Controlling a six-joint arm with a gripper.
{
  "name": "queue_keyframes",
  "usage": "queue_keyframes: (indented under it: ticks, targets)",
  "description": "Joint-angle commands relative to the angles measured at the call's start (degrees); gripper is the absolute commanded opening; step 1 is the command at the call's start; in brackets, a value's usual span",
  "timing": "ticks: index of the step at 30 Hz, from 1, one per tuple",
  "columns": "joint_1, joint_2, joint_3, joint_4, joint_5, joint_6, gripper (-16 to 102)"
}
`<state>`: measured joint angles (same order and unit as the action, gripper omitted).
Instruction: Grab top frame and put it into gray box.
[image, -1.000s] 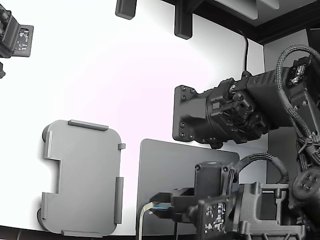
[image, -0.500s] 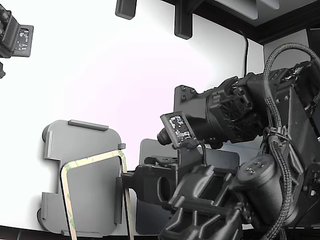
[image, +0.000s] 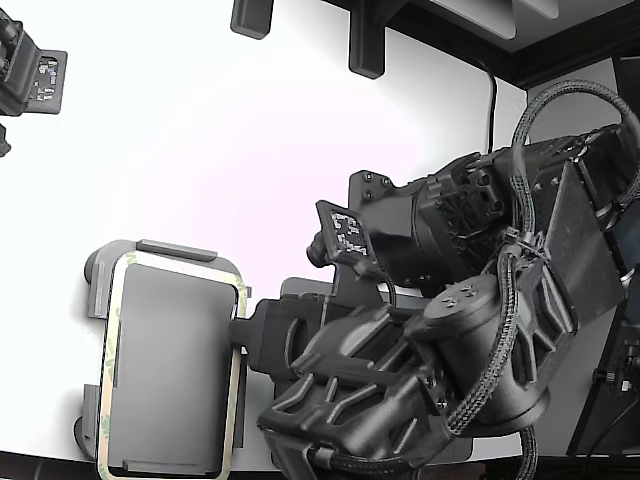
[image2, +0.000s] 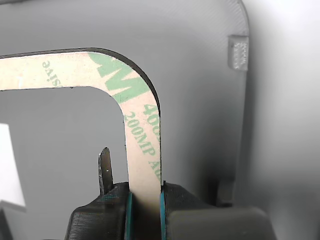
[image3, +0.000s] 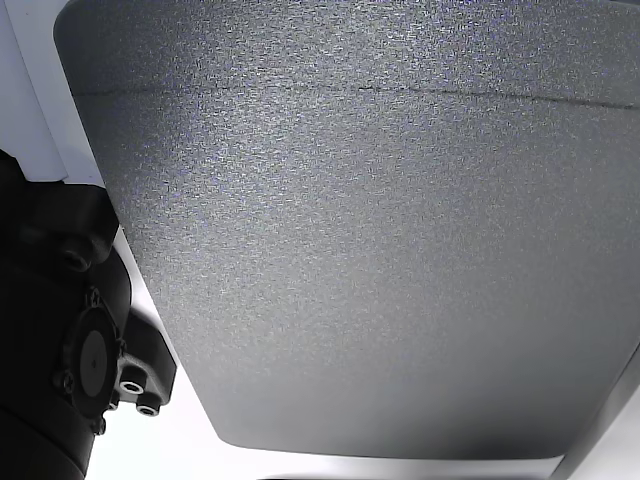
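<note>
The top frame (image: 110, 340) is a thin tan rounded-rectangle frame with greenish print. In the exterior view it lies over the light gray box (image: 170, 360) at the lower left, lined up with the box's outline. My gripper (image: 243, 335) is shut on the frame's side nearest the arm. In the wrist view the gripper (image2: 145, 202) pinches the frame (image2: 142, 125) between its blue-edged pads, with the box floor (image2: 190, 60) and an edge tab (image2: 238, 51) behind it. Whether the frame rests on the box floor cannot be told.
A dark gray flat mat (image: 300, 295) lies on the white table (image: 220, 150) beside the box, mostly hidden under the arm; it fills the other view (image3: 380, 220). The black base of my arm (image: 430, 230) is by the mat. Dark fixtures stand at the table's far edge (image: 365, 40).
My arm has carried the frame from above the mat leftwards in the exterior view. Half a second ago it hung tilted over the box; now it lies squared with the box.
</note>
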<state>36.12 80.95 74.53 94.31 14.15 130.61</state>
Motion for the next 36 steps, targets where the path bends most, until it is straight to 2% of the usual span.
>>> queue_keyframes:
  ticks: [1, 9, 36]
  targets:
    - [-1.05, 1.23, -0.7, 0.7, -1.41, 0.35, -12]
    - [-2.29, 1.58, -0.09, 0.7, -5.45, -0.18, -12]
    - [-6.33, 0.88, 1.49, 0.7, -7.73, -6.33, -13]
